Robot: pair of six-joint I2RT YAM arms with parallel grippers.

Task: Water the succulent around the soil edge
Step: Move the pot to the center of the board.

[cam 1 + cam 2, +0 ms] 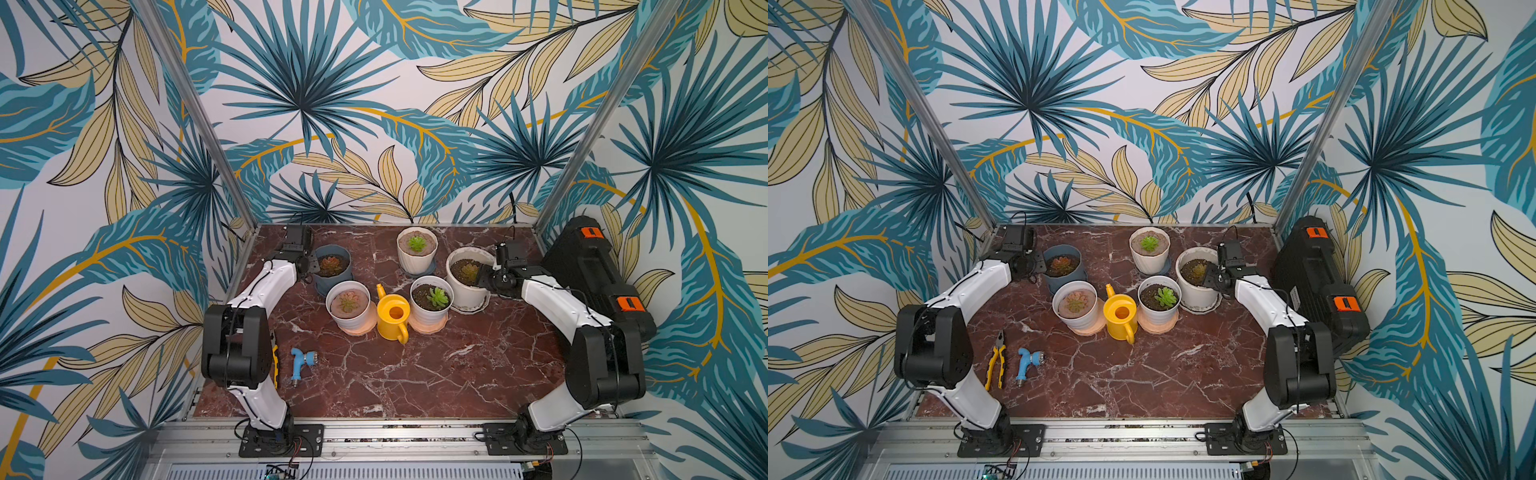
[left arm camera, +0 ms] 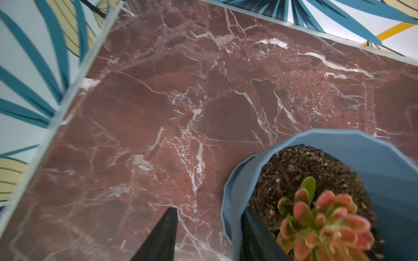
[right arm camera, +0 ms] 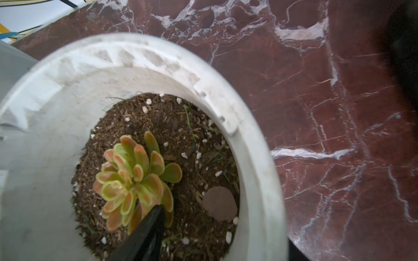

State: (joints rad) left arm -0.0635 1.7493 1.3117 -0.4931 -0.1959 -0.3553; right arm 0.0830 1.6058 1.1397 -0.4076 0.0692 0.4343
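Succulent (image 2: 323,223) in blue pot (image 2: 233,198) sits just beside the left end effector (image 2: 209,211), jaws parted astride the rim; right end effector (image 1: 484,276), also parted, straddles a white pot (image 3: 255,158). Yellow watering can (image 1: 392,318) stands between them, ungrasped; watering apparently unstarted.

No writing, brand name or number can be read anywhere in these views. A small pale label (image 1: 1294,296) on the side of the black case (image 1: 1308,266), seen in a top view, is too small to make out.
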